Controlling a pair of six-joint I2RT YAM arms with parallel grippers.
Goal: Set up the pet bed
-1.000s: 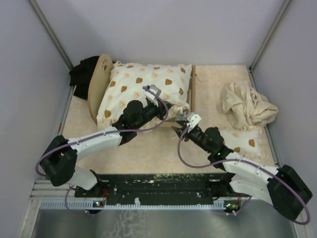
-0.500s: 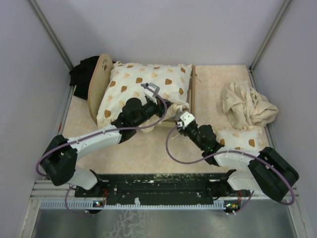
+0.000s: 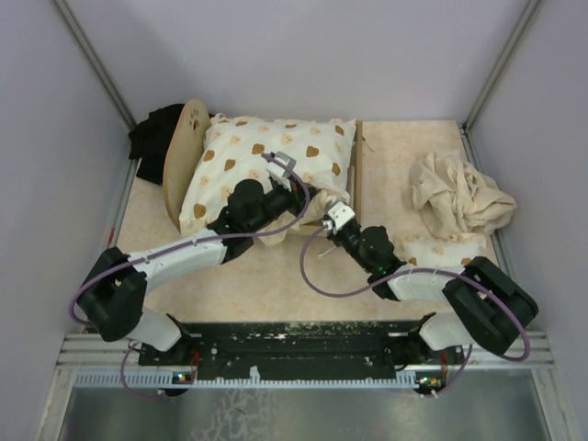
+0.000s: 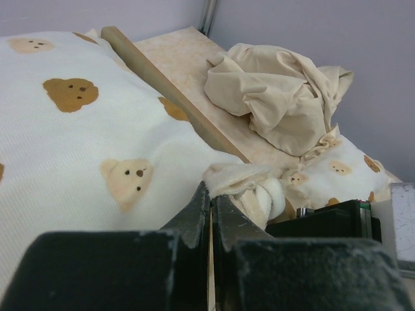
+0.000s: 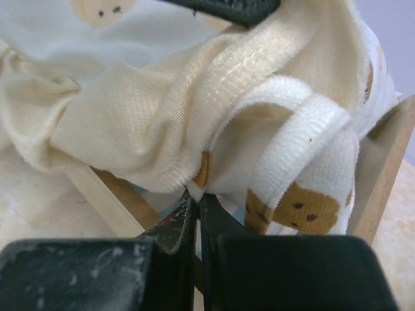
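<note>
- Moved since a second ago: right hand (image 5: 196, 197) has come in from the bare desk (image 3: 276, 276) to the near right corner of the cushion (image 3: 266, 156). Its fingers have gone from apart to closed.
- Right hand, state: closed, tips nipping the hem of the cushion's frill.
- Left hand (image 4: 209, 194), state: fingers pressed together at the same corner, just beside the right hand. Whether fabric is caught between them cannot be told.
- Cushion: cream, brown bear prints, lying on the pet bed (image 3: 186, 138) and covering most of it.
- Pet bed: far left of the desk, rounded headboard at the left, wooden end board at the right.
- Small pillow (image 3: 441, 253): same print, beside the right arm.
- Beige cloth (image 3: 459, 193): crumpled, far right, well apart from the bed.
- Black cloth (image 3: 156, 138): behind the headboard.
</note>
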